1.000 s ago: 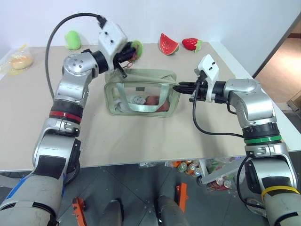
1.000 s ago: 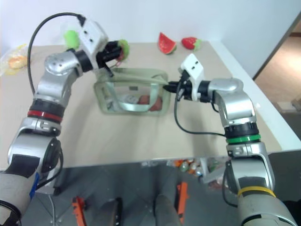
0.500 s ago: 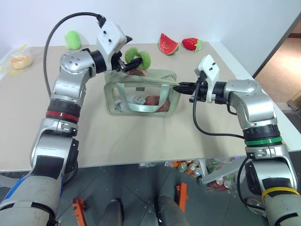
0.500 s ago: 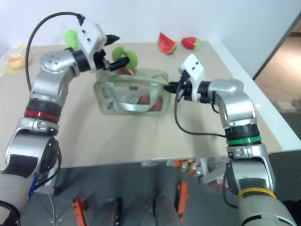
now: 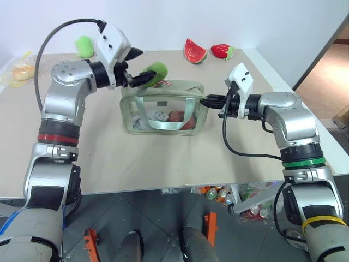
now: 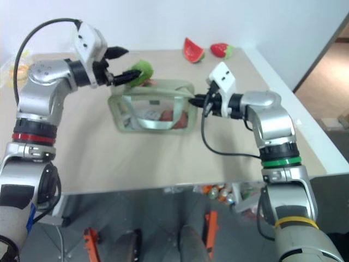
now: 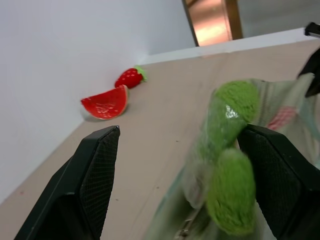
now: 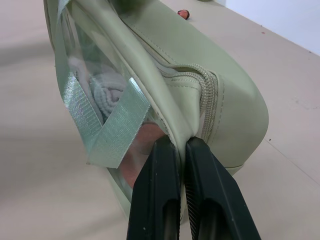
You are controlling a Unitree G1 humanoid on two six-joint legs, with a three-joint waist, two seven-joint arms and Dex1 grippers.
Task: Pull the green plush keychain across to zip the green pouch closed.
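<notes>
While the small lime-green fuzzy plush keychain (image 5: pixel 155 72) lies on the top of the pale sage-green fabric pouch with its clear window panel (image 5: pixel 162 107), at the end nearest the left gripper (image 5: pixel 138 66), that gripper's fingers (image 7: pixel 95 170) stand wide apart on either side of it, gripping nothing. At the pouch's opposite end, the right gripper (image 8: pixel 181 148) has its fingers pinched together on the fabric edge beside the zipper. Beyond the left fingers, a red watermelon-slice toy (image 7: pixel 106 103) and a red strawberry toy (image 7: pixel 131 77) rest on the beige table (image 5: pixel 163 158).

Pouch mid-table, fruit toys behind it

The green pouch (image 5: pixel 162 107) sits mid-table (image 5: pixel 163 158); the green plush keychain (image 5: pixel 154 72) lies on its top left end. Behind stand a watermelon slice (image 5: pixel 195 51) and strawberry (image 5: pixel 221 51); far left, perhaps bread (image 5: pixel 24 70).
</notes>
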